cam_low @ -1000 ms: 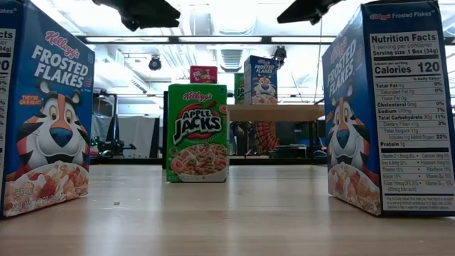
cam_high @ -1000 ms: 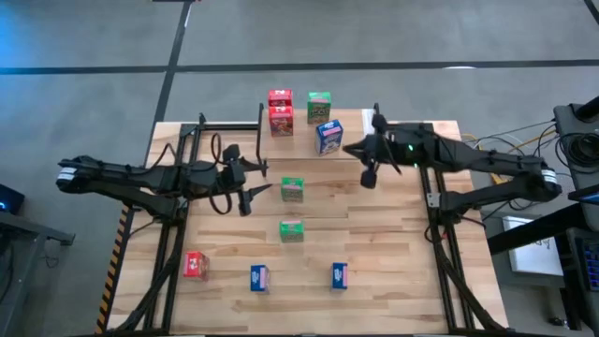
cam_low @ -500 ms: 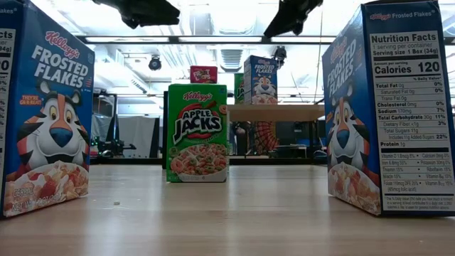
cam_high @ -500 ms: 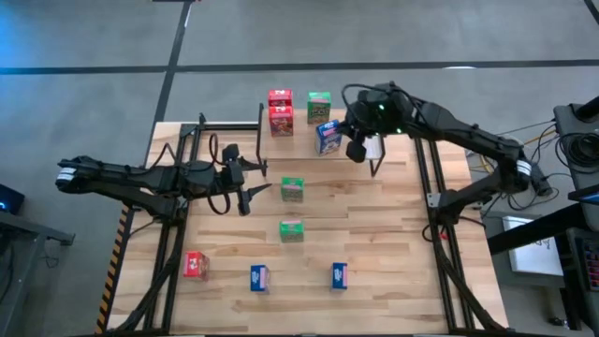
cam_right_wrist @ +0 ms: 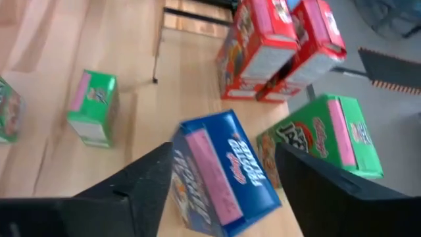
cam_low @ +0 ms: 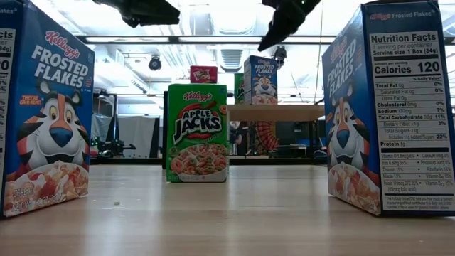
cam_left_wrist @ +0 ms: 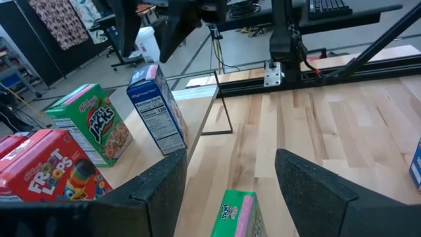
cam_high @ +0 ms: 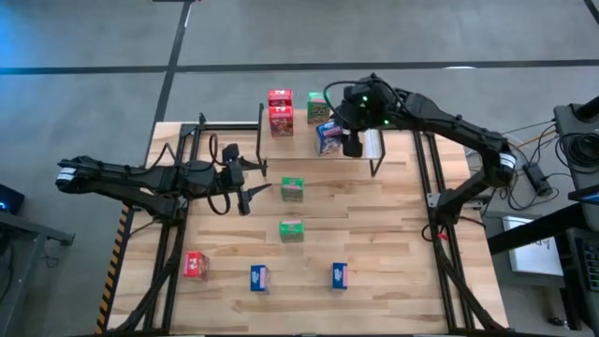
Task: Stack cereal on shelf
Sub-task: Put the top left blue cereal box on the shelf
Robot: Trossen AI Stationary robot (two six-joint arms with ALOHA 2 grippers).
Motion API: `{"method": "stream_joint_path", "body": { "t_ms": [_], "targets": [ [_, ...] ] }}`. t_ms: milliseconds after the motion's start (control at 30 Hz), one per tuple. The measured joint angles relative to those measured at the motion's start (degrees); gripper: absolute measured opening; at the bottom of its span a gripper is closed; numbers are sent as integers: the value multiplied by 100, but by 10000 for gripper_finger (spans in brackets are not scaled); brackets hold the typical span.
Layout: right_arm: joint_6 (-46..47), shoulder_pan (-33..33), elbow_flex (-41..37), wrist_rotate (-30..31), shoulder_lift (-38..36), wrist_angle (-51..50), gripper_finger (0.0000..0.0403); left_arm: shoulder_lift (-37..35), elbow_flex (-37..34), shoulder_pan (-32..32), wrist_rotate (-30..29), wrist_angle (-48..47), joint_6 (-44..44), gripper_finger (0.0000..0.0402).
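High view: right tool (cam_high: 352,142) has swung over the blue box (cam_high: 328,137), fingers now spread.

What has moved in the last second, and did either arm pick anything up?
The right arm swung in from the table's right side toward the far edge, and its right pincer opened beside the small blue cardboard cereal box on the wooden-topped shelf. Nothing was picked up. The left pincer and all the boxes stayed put.
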Motion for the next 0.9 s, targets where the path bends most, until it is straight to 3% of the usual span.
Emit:
{"method": "stream_joint_path", "body": {
  "t_ms": [233,900],
  "targets": [
    [-68,-282,10,-230,147,-139,279,2,0,5,1,0,2,215],
    [-153,-428,10,-666,432,-294,251,81,0,7,1,0,90,215]
  ]
}}
